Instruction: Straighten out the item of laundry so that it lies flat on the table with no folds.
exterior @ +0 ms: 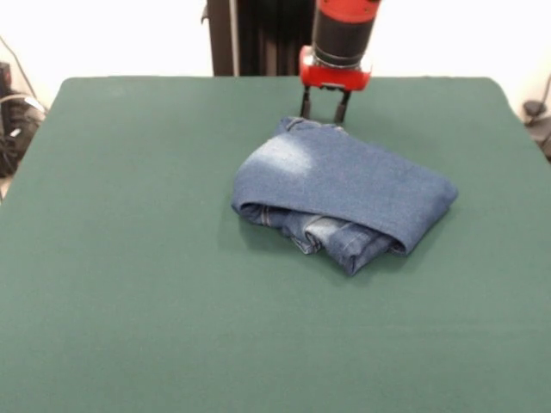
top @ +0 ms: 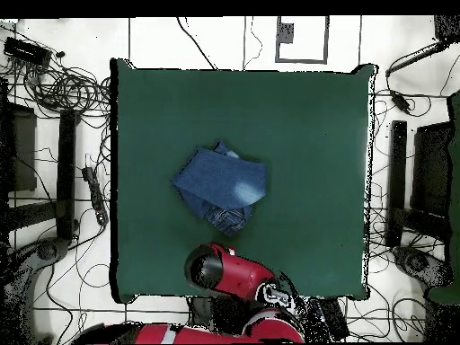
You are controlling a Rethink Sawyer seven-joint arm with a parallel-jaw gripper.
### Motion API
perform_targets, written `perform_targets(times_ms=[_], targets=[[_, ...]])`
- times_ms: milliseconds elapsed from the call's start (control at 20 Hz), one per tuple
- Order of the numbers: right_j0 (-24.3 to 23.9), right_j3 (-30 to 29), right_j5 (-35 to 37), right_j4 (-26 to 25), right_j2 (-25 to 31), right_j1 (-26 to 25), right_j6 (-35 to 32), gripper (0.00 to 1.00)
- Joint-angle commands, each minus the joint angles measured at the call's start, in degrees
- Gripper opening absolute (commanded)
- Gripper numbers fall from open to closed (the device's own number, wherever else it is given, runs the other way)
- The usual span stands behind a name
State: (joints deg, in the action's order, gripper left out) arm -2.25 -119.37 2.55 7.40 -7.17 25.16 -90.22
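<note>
Jeans (exterior: 344,194) lie folded double mid-desk (exterior: 129,258), hems tucked under. Gripper (exterior: 325,107), fingers spread and empty, hangs at their upper edge, likely to grab that fold.

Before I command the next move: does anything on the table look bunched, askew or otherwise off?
Yes. The jeans lie folded over themselves in a skewed bundle mid-table, with a faded leg end poking out from under the top layer at the camera-side edge. The gripper stands open at their far edge, holding nothing. No damage visible.
</note>
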Motion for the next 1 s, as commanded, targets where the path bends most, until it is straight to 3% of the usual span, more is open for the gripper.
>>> perform_targets(times_ms=[50, 650, 1000], targets=[[1.3, 9.5, 2.2, 5.9, 2.9, 1.2, -12.9, 1.0], [2.3, 6.1, 7.4, 5.7, 1.2, 8.3, -13.2, 1.0], [3.3, 7.4, 6.9, 5.3, -0.2, 7.9, -12.5, 1.0]])
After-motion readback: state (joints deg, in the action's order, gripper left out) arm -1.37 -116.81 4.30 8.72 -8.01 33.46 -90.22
